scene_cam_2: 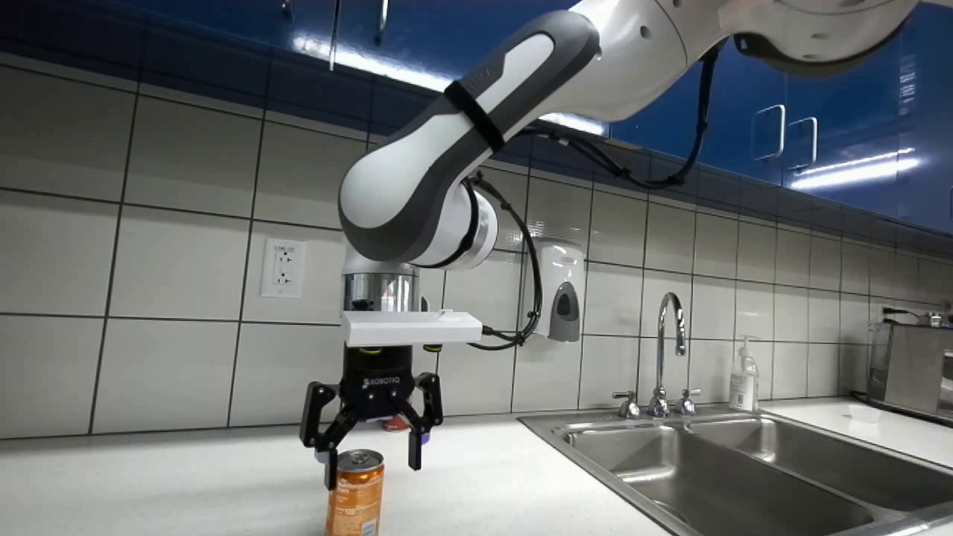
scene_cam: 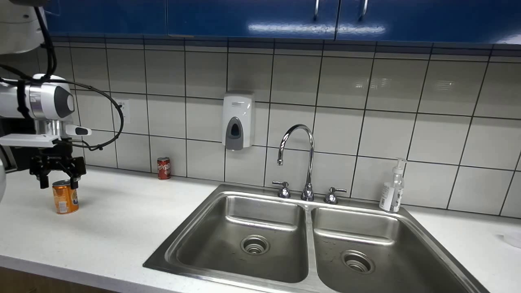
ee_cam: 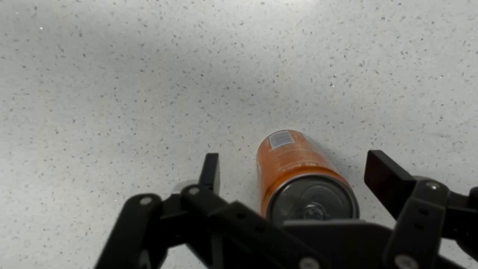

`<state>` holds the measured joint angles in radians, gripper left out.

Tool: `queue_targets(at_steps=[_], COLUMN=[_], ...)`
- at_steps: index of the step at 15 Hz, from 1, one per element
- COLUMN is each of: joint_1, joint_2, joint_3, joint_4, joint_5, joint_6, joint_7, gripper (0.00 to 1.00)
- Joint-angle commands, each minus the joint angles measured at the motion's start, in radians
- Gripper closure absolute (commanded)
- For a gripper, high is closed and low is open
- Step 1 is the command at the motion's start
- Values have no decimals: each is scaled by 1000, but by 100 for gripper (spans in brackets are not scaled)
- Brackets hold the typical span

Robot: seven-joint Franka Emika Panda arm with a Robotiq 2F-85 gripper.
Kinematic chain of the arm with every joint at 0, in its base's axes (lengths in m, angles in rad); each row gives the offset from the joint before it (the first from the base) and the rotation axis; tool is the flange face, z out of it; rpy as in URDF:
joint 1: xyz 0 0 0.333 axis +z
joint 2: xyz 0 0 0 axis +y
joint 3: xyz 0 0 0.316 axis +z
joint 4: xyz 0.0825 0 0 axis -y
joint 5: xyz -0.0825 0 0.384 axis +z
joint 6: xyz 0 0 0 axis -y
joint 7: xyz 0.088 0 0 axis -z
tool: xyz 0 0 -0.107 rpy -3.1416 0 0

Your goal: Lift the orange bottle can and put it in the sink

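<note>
The orange bottle can stands upright on the white counter, in both exterior views point(scene_cam: 65, 202) point(scene_cam_2: 357, 500) and in the wrist view point(ee_cam: 291, 155). Its silvery-rimmed top faces up; the gripper body hides part of the top in the wrist view. My gripper point(scene_cam: 59, 184) is open and points down over the can. In the wrist view the fingertips point(ee_cam: 293, 170) stand on either side of the can, with a gap on both sides. In an exterior view the fingertips point(scene_cam_2: 373, 470) are about level with the can's top. The stainless double-basin sink shows in both exterior views point(scene_cam: 309, 234) point(scene_cam_2: 547, 426).
A dark red can point(scene_cam: 164, 168) stands by the tiled wall, mostly hidden behind the gripper in an exterior view point(scene_cam_2: 396, 423). A chrome arched faucet point(scene_cam: 311, 162) rises behind the sink. A pump bottle point(scene_cam: 392, 191) stands at the sink's back corner. A soap dispenser point(scene_cam: 238, 118) hangs on the wall.
</note>
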<state>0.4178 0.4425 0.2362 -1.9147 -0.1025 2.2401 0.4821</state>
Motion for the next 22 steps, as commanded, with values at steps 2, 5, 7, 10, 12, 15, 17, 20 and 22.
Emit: queue_targets(at_steps=[2, 5, 7, 10, 12, 15, 17, 20, 22], joint_1=[18, 26, 33, 42, 46, 47, 45, 46, 45], joint_2=[59, 98, 125, 161, 180, 199, 206, 212, 210], joint_3=[-34, -42, -45, -50, -54, -59, -62, -67, -68], joint_4=[59, 88, 110, 152, 177, 207, 221, 231, 235], joint_5=[6, 3, 4, 5, 7, 9, 11, 9, 11], joint_6=[-32, -43, -49, -59, -65, -76, -82, -86, -89], joint_7=[2, -4, -9, -16, -20, -23, -24, -22, -20], gripper=[0, 0, 0, 0, 0, 0, 24, 42, 56])
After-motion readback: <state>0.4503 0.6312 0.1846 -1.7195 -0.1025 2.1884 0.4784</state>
